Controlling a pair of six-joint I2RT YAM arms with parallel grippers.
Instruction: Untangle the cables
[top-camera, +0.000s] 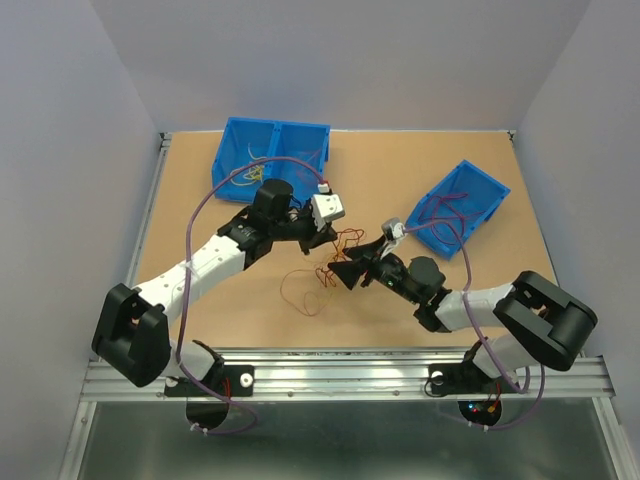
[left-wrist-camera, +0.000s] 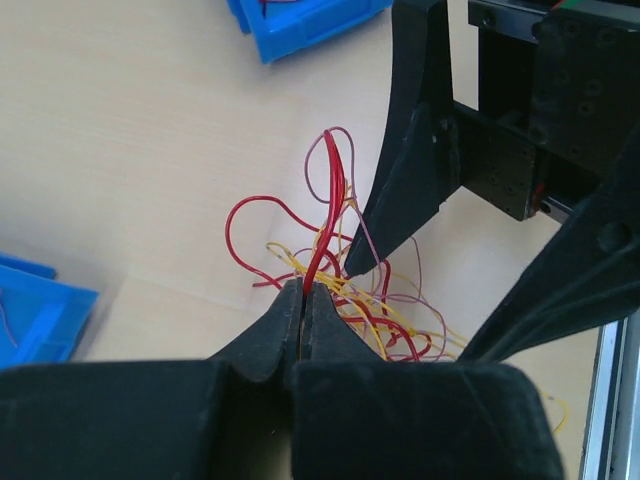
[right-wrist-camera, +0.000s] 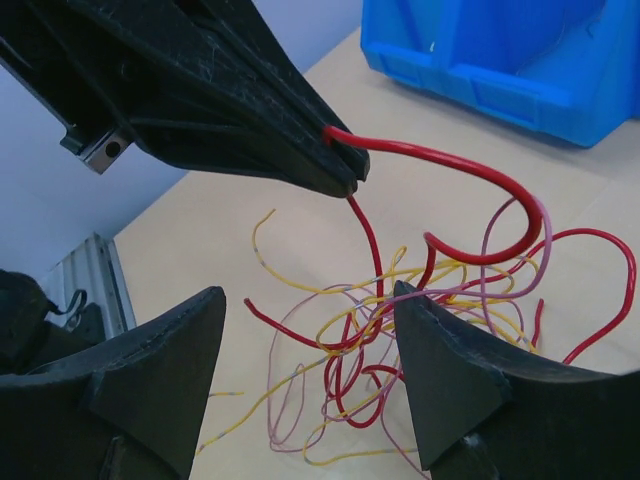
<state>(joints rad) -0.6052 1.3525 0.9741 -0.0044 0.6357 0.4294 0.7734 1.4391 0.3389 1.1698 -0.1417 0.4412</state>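
A robotics lab: grey walls (top-camera: 60, 150) enclose a wooden table (top-camera: 400, 175) on aluminium rails (top-camera: 340, 376).

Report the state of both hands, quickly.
Left hand: closed, pinching a red wire.
Right hand: open, holding nothing.

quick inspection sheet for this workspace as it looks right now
surface: tan wooden tabletop, no spills seen
job's things: thin red, yellow and pink wires, tangled in one heap mid-table
clutter: blue plastic double bin far left, thin wires inside; blue plastic single bin far right, skewed
grippers: left gripper shut on one red wire, held above the heap; right gripper open, facing the heap
cables: lavender-grey arm cables, the right one draped across the single bin
surroundings: grey walls; metal rail at near edge
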